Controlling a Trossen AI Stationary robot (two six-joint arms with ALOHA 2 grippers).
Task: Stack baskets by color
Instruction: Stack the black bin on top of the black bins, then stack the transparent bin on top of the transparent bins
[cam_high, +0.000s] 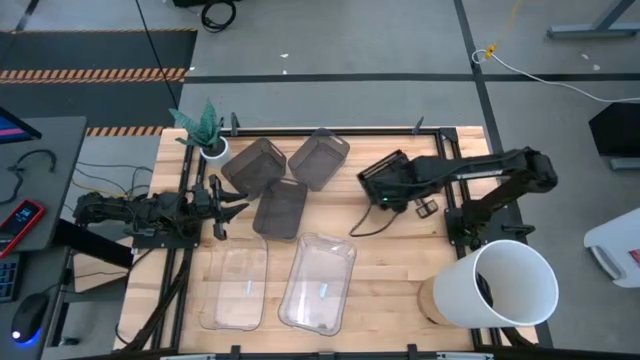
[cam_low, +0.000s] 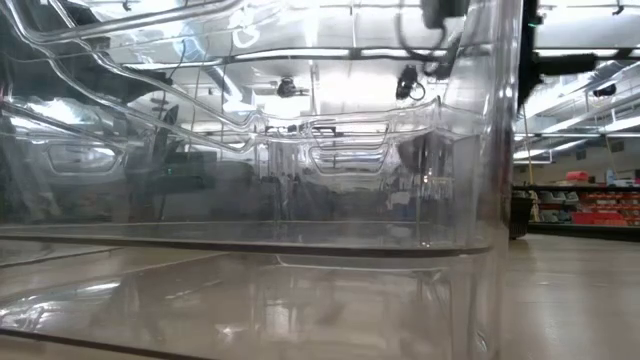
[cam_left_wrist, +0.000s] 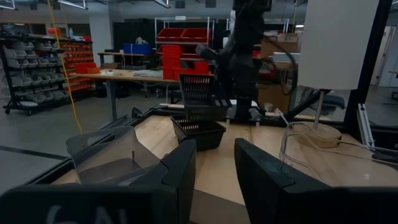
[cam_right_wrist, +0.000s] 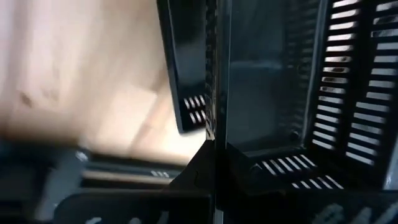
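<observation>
Right gripper clamps what looks like a black basket's wall.

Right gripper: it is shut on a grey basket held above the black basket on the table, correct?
Not quite. The right gripper is shut on a black slatted basket, not a grey one; the left wrist view shows it raised above another black basket on the table. The grey baskets sit apart.
</observation>
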